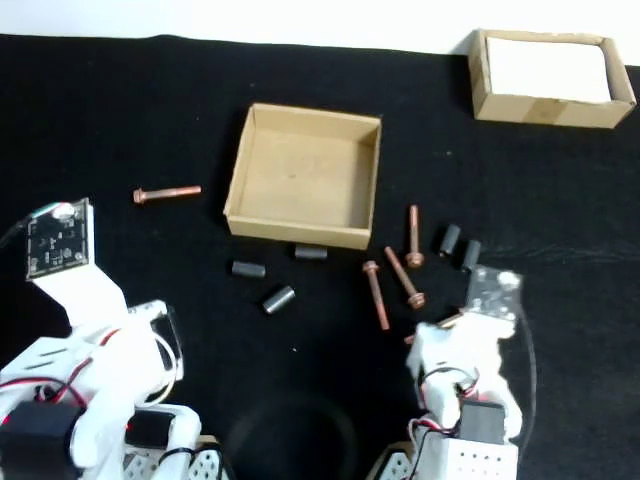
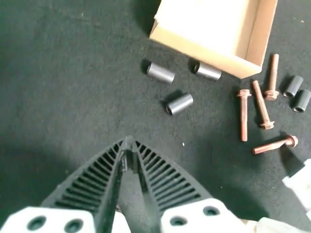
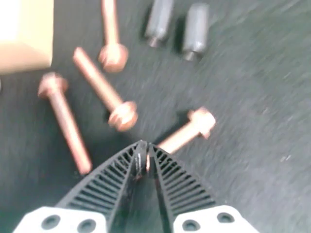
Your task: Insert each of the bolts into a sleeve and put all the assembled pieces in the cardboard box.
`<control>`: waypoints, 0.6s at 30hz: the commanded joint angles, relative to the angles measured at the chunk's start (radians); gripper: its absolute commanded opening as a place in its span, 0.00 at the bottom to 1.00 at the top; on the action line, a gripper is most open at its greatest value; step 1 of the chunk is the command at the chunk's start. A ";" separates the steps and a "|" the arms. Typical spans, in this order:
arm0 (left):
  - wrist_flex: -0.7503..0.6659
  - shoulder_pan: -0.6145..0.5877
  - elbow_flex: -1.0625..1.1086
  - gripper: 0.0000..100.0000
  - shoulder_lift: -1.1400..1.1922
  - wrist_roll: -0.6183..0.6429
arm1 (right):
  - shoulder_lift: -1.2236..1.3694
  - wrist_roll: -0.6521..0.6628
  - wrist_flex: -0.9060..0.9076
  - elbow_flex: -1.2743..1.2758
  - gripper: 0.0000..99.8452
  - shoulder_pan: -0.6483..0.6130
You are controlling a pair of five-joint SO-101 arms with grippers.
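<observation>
Near the cardboard box [image 1: 300, 175], right gripper [image 3: 144, 144] jaws are shut on nothing, just short of the shank tip of a copper bolt [image 3: 187, 131]. Left gripper [image 2: 129, 141] jaws together, empty, above black mat [image 2: 58, 73].

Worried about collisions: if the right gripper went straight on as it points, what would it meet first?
Likely the loose bolt just ahead of the right gripper, at its head; depth is unclear.
</observation>
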 commanded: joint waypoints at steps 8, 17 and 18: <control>0.005 0.013 -0.038 0.01 0.317 0.038 | 0.028 -0.006 -0.073 -0.383 0.19 0.053; 0.002 0.084 -0.289 0.01 0.553 0.043 | 0.665 -0.002 0.390 -0.997 0.21 -0.018; 0.002 0.101 -0.286 0.01 0.552 0.043 | 0.746 -0.006 0.426 -1.053 0.21 -0.018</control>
